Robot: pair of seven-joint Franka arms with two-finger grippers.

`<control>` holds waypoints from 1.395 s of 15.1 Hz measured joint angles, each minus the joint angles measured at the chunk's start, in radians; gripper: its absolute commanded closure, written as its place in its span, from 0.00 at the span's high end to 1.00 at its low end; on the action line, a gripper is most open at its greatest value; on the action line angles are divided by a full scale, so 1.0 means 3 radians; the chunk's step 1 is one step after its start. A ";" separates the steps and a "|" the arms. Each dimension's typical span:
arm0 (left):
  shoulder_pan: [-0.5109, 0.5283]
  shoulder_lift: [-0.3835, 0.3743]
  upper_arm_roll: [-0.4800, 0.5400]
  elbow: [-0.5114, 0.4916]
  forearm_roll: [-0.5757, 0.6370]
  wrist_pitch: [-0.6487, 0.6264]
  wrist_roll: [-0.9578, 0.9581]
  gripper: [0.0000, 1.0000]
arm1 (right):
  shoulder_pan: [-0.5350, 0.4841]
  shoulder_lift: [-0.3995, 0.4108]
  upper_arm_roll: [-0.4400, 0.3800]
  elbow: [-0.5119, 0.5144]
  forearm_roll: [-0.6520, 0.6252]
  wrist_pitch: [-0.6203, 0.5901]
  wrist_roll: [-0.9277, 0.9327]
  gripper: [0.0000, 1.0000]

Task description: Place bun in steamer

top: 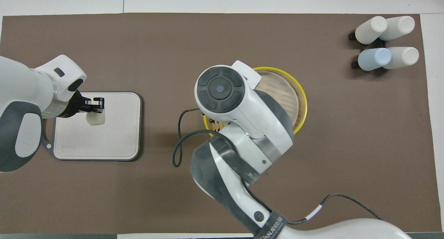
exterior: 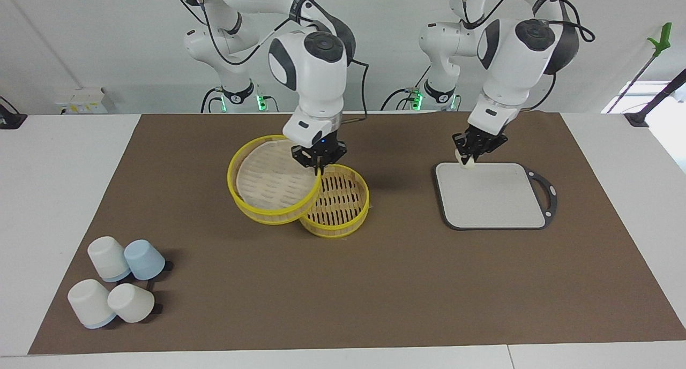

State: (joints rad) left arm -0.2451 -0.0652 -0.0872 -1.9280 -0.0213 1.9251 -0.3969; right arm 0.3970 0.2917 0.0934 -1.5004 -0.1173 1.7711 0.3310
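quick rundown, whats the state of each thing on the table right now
bun: held in the air by the left end effector, over the cutting board's edge
top steamer tier: lifted off and tilted, gripped at its rim by the right end effector
bottom steamer tier: on the mat, uncovered, empty
cutting board: flat on the mat, bare
four cups: clustered at the right arm's end, tipped on their holders

A: What do you see lying on your brown table mat (exterior: 225,299)?

B: You have a pale rectangular cutting board with a dark grey rim and loop handle (exterior: 496,219) toward the left arm's end. Four upturned plastic cups, three white and one pale blue (exterior: 115,280), cluster at the right arm's end, well apart from it.
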 measured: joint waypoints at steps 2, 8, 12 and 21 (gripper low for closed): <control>-0.0339 0.0022 -0.0024 0.0020 0.0000 0.0100 -0.0467 0.20 | -0.0272 -0.0037 -0.0001 -0.0002 0.0004 -0.0134 -0.0416 0.00; -0.1200 0.0604 -0.0037 0.0115 0.0010 0.0729 -0.1416 0.20 | -0.0869 -0.0354 0.0001 -0.0279 0.0097 -0.0262 -0.1370 0.00; -0.1469 0.1068 -0.0030 0.0314 0.0194 0.0985 -0.1795 0.20 | -0.1010 -0.0493 0.0004 -0.0518 0.0099 -0.0233 -0.1586 0.00; -0.1597 0.1472 0.0012 0.0413 0.0513 0.1326 -0.2081 0.56 | -0.1081 -0.0533 0.0017 -0.0672 0.0104 -0.0131 -0.1626 0.00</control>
State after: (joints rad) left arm -0.7242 0.3763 -0.0836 -1.8040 0.1326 2.3229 -1.0211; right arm 0.0728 0.1318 0.0984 -1.7019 -0.0861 1.7317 -0.1569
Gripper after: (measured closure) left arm 0.780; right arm 0.907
